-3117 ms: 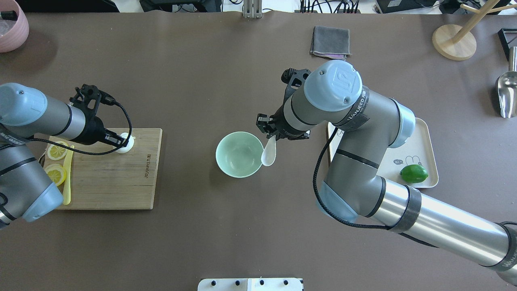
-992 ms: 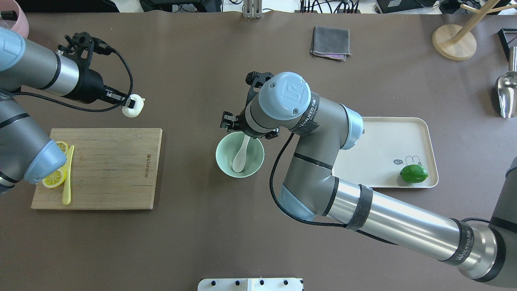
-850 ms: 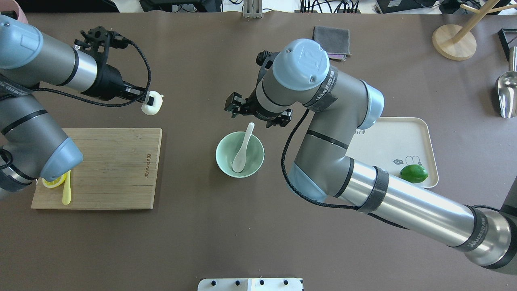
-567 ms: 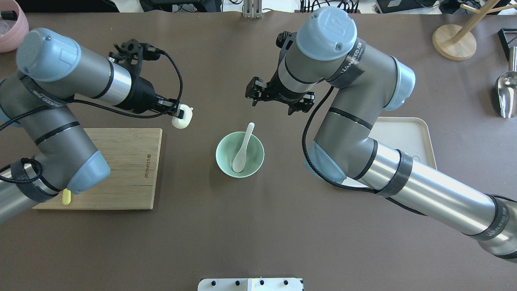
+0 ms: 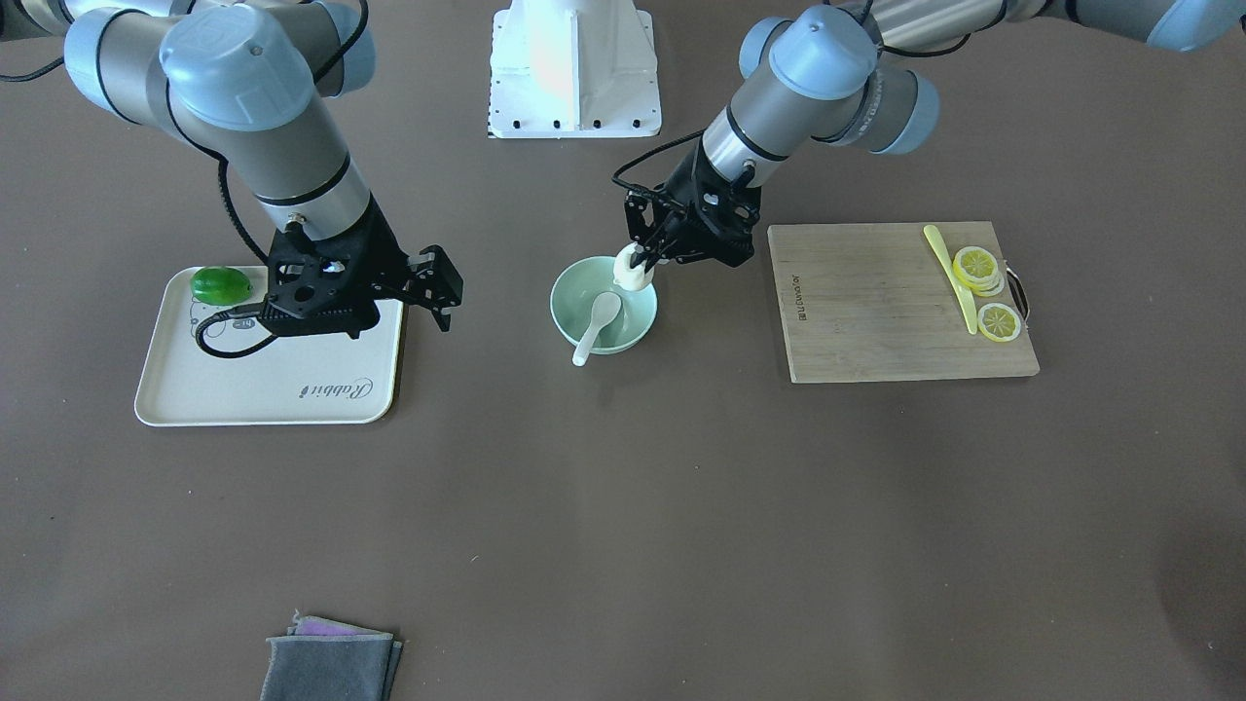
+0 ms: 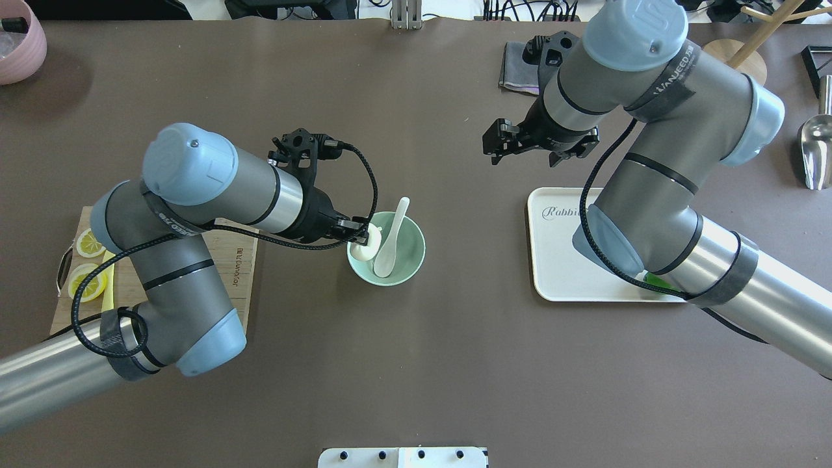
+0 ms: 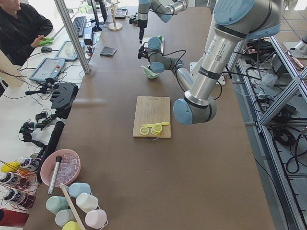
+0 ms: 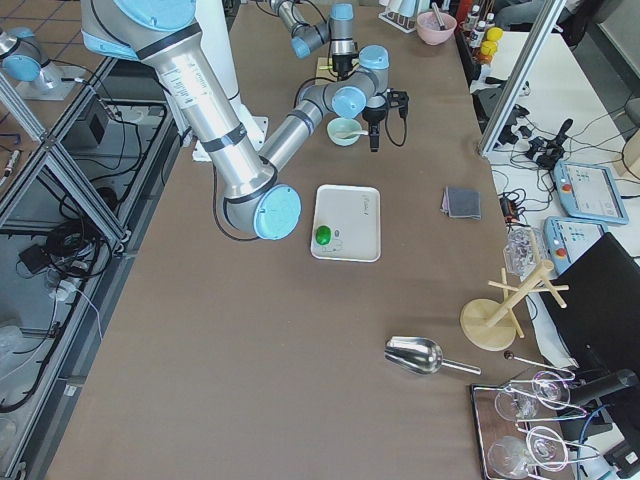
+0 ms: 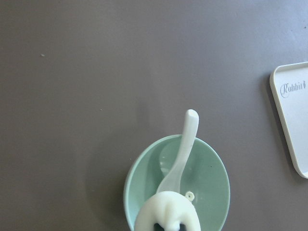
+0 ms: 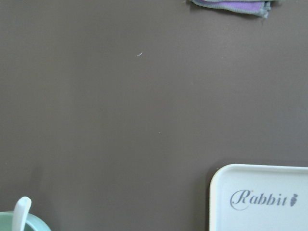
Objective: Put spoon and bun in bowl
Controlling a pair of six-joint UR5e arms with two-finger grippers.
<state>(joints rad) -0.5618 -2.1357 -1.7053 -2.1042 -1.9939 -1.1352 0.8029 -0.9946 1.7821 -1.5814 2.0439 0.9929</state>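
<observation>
The pale mint-green bowl [image 6: 416,257] stands mid-table. The white spoon [image 6: 390,242] lies in it, scoop down, handle resting on the far rim. My left gripper [image 6: 357,235] is shut on the white bun [image 6: 364,249] and holds it over the bowl's left side, just above the rim. The left wrist view shows the bun [image 9: 168,211] over the bowl [image 9: 219,168] with the spoon [image 9: 182,151] behind it. In the front view the bun [image 5: 631,271] hangs over the bowl's rim [image 5: 565,302]. My right gripper [image 6: 534,144] is open and empty, raised at the back right.
A wooden cutting board [image 6: 227,260] with lemon slices [image 6: 88,244] lies left of the bowl, under my left arm. A white tray [image 6: 565,260] with a lime [image 5: 220,284] lies to the right. A grey cloth [image 5: 331,662], a pink pot [image 6: 19,39] and a metal scoop [image 6: 816,149] sit at the table's edges.
My right gripper set the spoon in the bowl, let it go and pulled away to the back right. My left gripper lifted the bun off the board and carried it to the bowl.
</observation>
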